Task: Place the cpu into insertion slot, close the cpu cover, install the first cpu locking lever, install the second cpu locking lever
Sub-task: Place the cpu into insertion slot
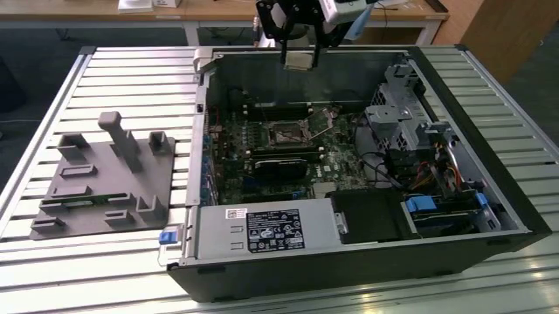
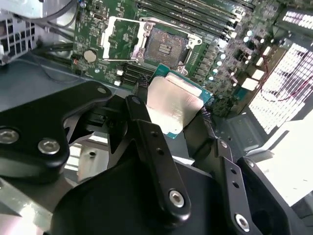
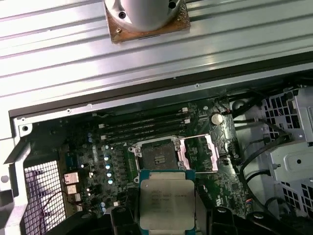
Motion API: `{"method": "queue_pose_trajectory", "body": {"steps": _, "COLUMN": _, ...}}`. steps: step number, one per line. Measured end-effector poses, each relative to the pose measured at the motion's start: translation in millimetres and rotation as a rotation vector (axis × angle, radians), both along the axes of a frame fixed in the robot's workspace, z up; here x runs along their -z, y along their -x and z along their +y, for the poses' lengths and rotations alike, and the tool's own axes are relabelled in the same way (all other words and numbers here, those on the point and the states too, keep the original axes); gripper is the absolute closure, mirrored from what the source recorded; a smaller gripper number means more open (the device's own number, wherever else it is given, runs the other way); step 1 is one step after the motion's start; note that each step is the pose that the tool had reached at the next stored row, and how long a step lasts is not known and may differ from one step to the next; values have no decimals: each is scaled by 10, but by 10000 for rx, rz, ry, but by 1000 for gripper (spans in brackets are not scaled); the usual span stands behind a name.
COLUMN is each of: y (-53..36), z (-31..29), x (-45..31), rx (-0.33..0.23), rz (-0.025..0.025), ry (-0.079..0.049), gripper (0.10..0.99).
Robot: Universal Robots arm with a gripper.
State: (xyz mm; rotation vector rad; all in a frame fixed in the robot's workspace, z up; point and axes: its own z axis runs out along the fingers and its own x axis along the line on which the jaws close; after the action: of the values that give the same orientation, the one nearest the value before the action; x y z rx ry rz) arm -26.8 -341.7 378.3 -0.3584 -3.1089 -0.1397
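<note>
My gripper (image 1: 300, 57) hangs above the back of the open computer case, shut on the cpu (image 1: 299, 61). The cpu (image 2: 173, 105) is a flat square chip with a grey metal face, and the black fingers (image 2: 139, 115) clamp it on two opposite edges. Both wrist views show the cpu (image 3: 166, 200) well above the green board and short of the insertion slot (image 3: 159, 156). The insertion slot (image 2: 166, 46) is dark, bare and silver-rimmed. The cpu cover (image 2: 120, 36) is flipped open beside it. In the exterior view the slot (image 1: 286, 133) lies mid-board, below and in front of the gripper.
The case walls (image 1: 306, 52) ring the board. A drive cage with cables (image 1: 402, 118) stands on the exterior view's right, and a black block (image 1: 279, 163) lies just in front of the slot. The power supply (image 1: 262, 230) is at the front. A grey fixture (image 1: 105, 176) rests on the slatted table.
</note>
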Motion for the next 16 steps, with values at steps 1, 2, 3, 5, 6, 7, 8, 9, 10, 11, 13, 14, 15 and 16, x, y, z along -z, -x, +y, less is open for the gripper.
{"method": "queue_pose_trajectory", "body": {"steps": 1, "y": 2, "z": 0, "x": 1, "rx": 114, "rz": 0, "ry": 0, "gripper": 545}}
{"method": "queue_pose_trajectory", "body": {"steps": 2, "y": 2, "z": 0, "x": 1, "rx": 247, "rz": 0, "ry": -1, "gripper": 545}}
{"method": "queue_pose_trajectory", "body": {"steps": 3, "y": 3, "z": 0, "x": 1, "rx": 399, "rz": 0, "ry": 0, "gripper": 545}}
{"method": "queue_pose_trajectory", "body": {"steps": 5, "y": 3, "z": 0, "x": 2, "rx": 689, "rz": -1, "ry": 0, "gripper": 545}}
{"method": "queue_pose_trajectory", "body": {"steps": 6, "y": 3, "z": 0, "x": 3, "rx": 833, "rz": 0, "ry": 0, "gripper": 545}}
{"method": "queue_pose_trajectory", "body": {"steps": 7, "y": 4, "z": 0, "x": 3, "rx": 973, "rz": 0, "ry": 0, "gripper": 545}}
{"method": "queue_pose_trajectory", "body": {"steps": 8, "y": 5, "z": 0, "x": 4, "rx": 1100, "rz": 0, "ry": 0, "gripper": 545}}
{"method": "queue_pose_trajectory", "body": {"steps": 9, "y": 6, "z": 0, "x": 4, "rx": 1220, "rz": 0, "ry": 0, "gripper": 545}}
{"method": "queue_pose_trajectory", "body": {"steps": 10, "y": 7, "z": 0, "x": 4, "rx": 1335, "rz": 0, "ry": 0, "gripper": 545}}
{"method": "queue_pose_trajectory", "body": {"steps": 11, "y": 7, "z": 0, "x": 5, "rx": 1462, "rz": -1, "ry": 0, "gripper": 545}}
{"method": "queue_pose_trajectory", "body": {"steps": 13, "y": 10, "z": 0, "x": 6, "rx": 1678, "rz": -1, "ry": 0, "gripper": 545}}
{"method": "queue_pose_trajectory", "body": {"steps": 14, "y": 11, "z": 1, "x": 6, "rx": 1774, "rz": 0, "ry": 1, "gripper": 545}}
{"method": "queue_pose_trajectory", "body": {"steps": 15, "y": 12, "z": 1, "x": 6, "rx": 1886, "rz": 0, "ry": 1, "gripper": 545}}
{"method": "queue_pose_trajectory", "body": {"steps": 16, "y": 14, "z": 1, "x": 6, "rx": 1995, "rz": 0, "ry": 1, "gripper": 545}}
